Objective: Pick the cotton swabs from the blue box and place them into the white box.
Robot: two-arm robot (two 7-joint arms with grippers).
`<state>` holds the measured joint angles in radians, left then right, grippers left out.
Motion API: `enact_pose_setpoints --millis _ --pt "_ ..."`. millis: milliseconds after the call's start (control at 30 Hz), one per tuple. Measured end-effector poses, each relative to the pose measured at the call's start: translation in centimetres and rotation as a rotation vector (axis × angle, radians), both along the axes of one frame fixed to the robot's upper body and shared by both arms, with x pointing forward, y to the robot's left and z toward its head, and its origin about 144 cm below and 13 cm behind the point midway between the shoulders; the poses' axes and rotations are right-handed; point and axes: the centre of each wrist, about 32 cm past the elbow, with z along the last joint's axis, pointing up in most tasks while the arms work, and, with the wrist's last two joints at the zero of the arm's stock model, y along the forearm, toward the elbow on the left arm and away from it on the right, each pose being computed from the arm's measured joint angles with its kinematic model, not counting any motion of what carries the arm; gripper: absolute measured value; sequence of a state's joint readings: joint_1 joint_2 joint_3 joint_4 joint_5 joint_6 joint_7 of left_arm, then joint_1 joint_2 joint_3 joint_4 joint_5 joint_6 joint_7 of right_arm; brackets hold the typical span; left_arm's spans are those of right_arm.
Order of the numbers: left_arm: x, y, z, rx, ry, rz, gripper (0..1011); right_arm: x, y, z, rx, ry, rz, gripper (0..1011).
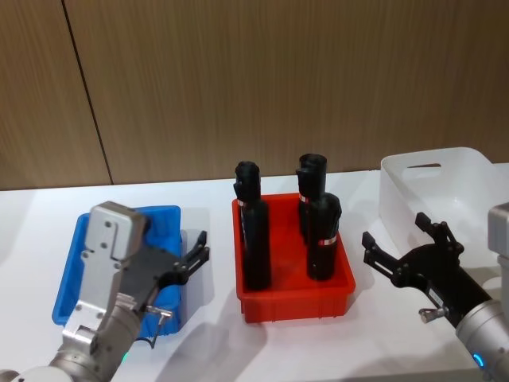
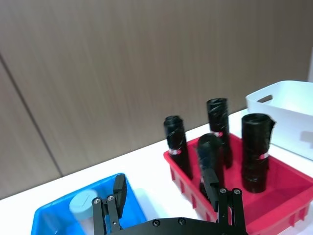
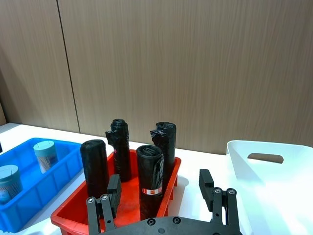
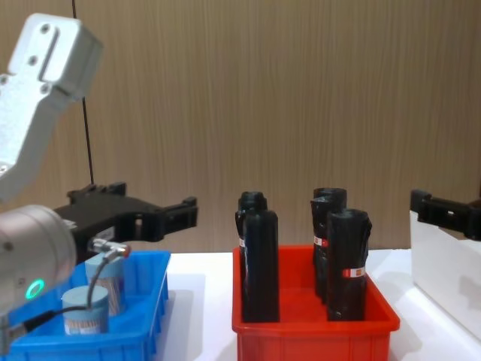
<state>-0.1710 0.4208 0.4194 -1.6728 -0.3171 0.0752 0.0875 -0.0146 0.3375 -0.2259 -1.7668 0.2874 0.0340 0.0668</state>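
My left pincer (image 1: 200, 247) hangs open and empty above the shallow bright blue plastic box (image 1: 163, 215) — two clear, pale-lidded cotton-swab jars (image 3: 45, 154) stand inside — while my right pincer (image 1: 394, 229), also spread, hovers beside the white translucent bin (image 1: 445, 171).

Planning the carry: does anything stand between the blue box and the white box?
Yes: a red plastic bin holding four upright black rolls sits between the shallow blue plastic bin and the white translucent bin.

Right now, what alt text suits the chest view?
The open left gripper hovers over the blue box, which holds two cotton swabs. Black rolls stand in a red bin; the right gripper is beside the white box.
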Motion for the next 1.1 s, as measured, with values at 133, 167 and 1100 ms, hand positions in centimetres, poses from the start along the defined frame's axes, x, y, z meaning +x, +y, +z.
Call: enact_pose_setpoints --millis 133,167,1100 --pt "-0.2 0.4 -0.1 -0.019 0.022 0.033 1003 0.0 0.0 0.0 0.000 0.000 0.000 1002" --pt "-0.3 0.6 -0.1 -0.026 0.031 0.045 1003 0.0 0.0 0.0 0.000 0.000 0.000 1002" --pt "2.4 3.9 -1.4 -0.106 0.174 0.142 1003 0.0 0.0 0.0 0.000 0.000 0.000 1002"
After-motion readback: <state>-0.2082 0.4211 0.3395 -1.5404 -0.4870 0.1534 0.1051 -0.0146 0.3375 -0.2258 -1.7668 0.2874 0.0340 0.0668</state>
